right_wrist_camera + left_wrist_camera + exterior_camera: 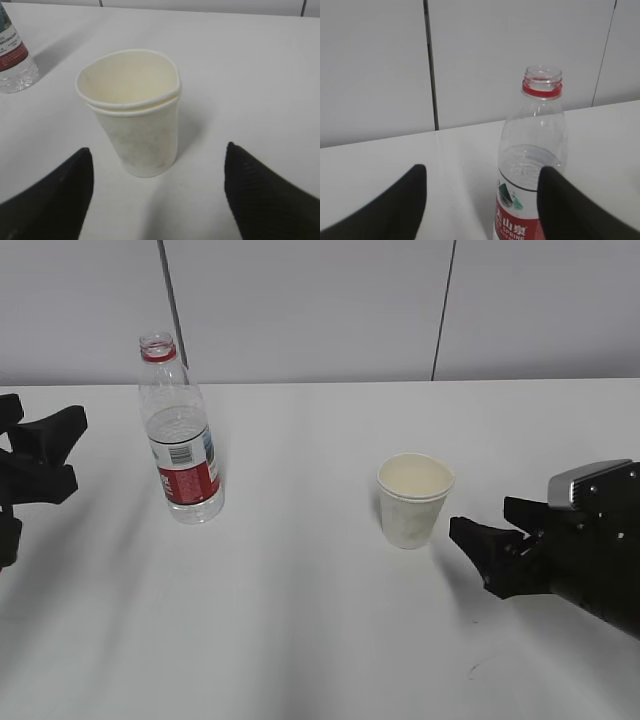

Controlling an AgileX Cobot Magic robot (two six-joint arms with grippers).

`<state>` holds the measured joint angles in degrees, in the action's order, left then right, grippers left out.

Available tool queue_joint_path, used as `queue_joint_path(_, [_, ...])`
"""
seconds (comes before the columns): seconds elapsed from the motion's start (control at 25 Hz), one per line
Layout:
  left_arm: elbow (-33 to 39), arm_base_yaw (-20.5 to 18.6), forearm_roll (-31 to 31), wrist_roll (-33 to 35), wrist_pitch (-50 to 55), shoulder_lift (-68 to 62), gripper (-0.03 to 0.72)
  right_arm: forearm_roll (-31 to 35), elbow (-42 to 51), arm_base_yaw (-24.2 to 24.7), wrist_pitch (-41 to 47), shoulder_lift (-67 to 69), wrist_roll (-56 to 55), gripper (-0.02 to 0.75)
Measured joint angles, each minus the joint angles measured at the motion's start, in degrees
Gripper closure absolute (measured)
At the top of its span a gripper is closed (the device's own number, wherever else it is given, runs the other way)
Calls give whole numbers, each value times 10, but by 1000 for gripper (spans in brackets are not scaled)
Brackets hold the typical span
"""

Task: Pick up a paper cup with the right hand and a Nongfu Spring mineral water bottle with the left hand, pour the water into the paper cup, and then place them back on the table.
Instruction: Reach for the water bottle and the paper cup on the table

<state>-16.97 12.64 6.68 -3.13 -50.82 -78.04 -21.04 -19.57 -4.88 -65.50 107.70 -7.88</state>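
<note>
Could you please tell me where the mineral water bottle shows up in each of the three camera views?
Exterior view: the mineral water bottle stands upright on the left of the table.
Left wrist view: centre-right, ahead of the open left gripper, one finger overlapping its label.
Right wrist view: only its lower part, in the top-left corner.
Shared landmark: its red-and-white label.

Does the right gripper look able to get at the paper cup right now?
Probably yes. The right gripper is open and faces the paper cup, with only bare table between them; the bottle stands well off to the side.
</note>
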Motion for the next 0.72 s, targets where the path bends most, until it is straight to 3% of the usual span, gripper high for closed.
queue_joint_path(0.2, [0, 0, 0, 0, 1, 0, 252, -25, -30, 0, 0, 41, -16, 91])
queue_joint_path(0.72, [0, 0, 0, 0, 1, 0, 252, -72, -133, 0, 0, 120, -39, 90])
